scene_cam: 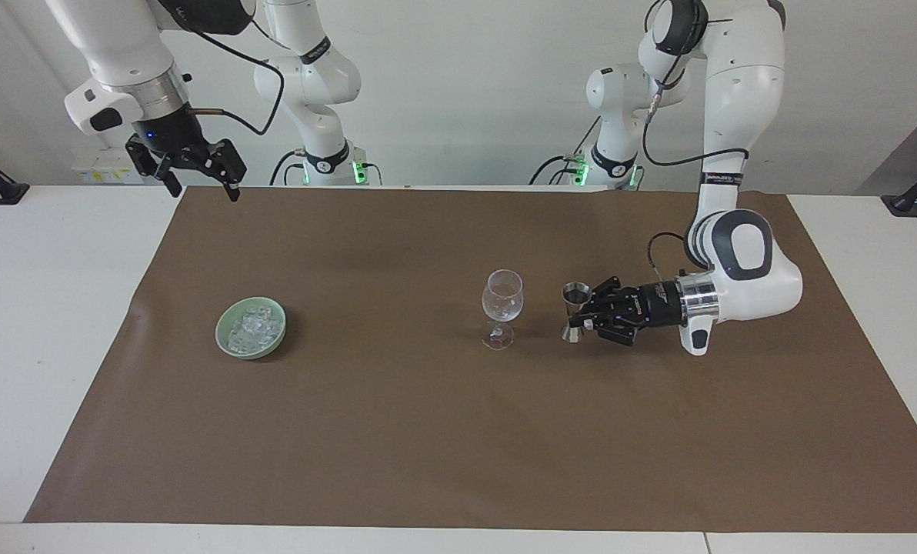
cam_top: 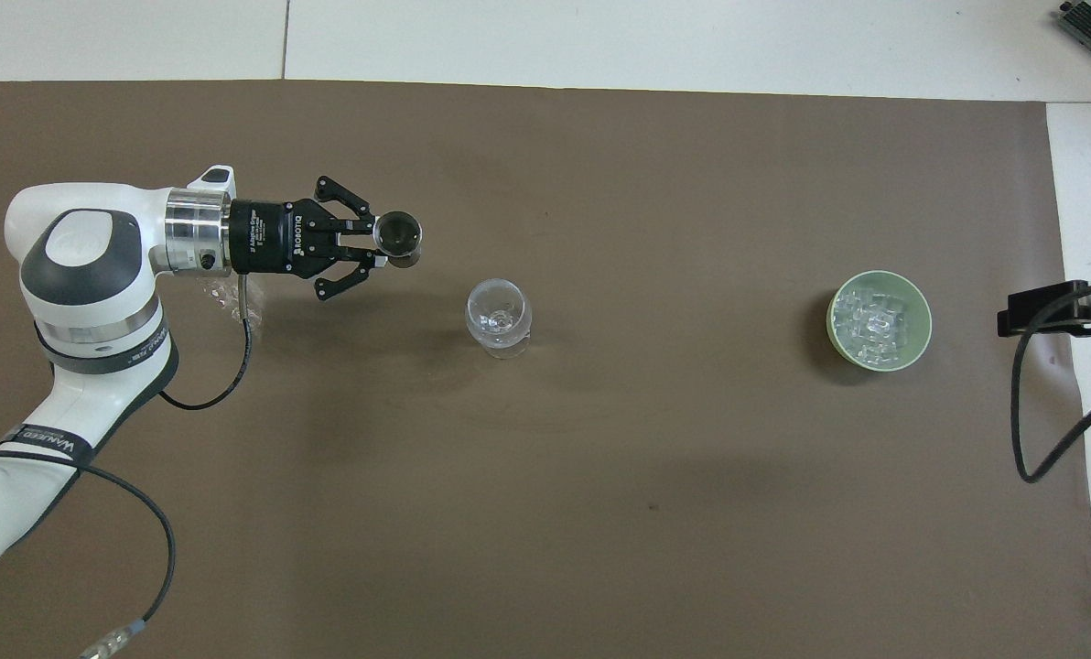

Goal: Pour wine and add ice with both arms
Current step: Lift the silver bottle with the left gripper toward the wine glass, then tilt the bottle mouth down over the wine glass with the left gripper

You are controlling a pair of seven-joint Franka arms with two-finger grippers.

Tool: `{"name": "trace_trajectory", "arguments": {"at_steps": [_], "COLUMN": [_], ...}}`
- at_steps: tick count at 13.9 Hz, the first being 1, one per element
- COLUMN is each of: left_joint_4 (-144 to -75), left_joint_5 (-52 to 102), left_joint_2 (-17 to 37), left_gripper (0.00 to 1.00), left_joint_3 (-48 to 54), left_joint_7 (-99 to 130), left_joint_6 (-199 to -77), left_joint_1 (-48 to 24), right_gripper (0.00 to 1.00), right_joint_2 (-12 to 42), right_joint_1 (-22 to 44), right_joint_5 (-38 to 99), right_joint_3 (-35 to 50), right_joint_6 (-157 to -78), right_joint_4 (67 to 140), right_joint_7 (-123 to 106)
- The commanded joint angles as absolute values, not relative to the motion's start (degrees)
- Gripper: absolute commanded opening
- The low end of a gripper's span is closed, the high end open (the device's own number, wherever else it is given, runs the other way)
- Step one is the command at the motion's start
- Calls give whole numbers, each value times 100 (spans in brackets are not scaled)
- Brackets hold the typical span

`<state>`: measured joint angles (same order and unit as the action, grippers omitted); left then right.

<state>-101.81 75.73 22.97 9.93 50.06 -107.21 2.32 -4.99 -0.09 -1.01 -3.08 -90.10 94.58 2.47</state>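
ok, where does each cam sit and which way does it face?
Facing view: high, across the table from the robots, looking at them; shows both arms, the left tool holding the jigger beside the glass, and the right tool raised over the mat's edge.
Overhead view: high above the robots' end, looking steeply down and forward; shows the left arm and only the right tool's tip.
Both share the glass, jigger, bowl of ice and mat, half a turn apart.

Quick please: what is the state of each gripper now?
Left gripper: closed on the metal measuring cup, beside the wine glass.
Right gripper: open, empty, waiting.
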Motion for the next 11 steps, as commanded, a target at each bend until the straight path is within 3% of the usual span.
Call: {"name": "trace_trajectory", "arguments": {"at_steps": [1,11], "left_joint_4": [-10309,-10362], "left_joint_5": [7463,6602], "left_joint_2": [1776,1468], "left_gripper": [0,0], "left_joint_3": [923,932], "left_joint_7": [5667,5643], "left_joint_6": [-11607,-11760], "left_joint_1": [-105,-299], "right_gripper": [100,100], "right_joint_2": [-598,-606], "right_joint_1": [-53,-53], "right_joint_5": [-26,-26], "right_joint_3": [-299,-334], "right_joint_6": [-8947,-8789], "right_joint_4": [9527,9527], "right_joint_7": [141,158]}}
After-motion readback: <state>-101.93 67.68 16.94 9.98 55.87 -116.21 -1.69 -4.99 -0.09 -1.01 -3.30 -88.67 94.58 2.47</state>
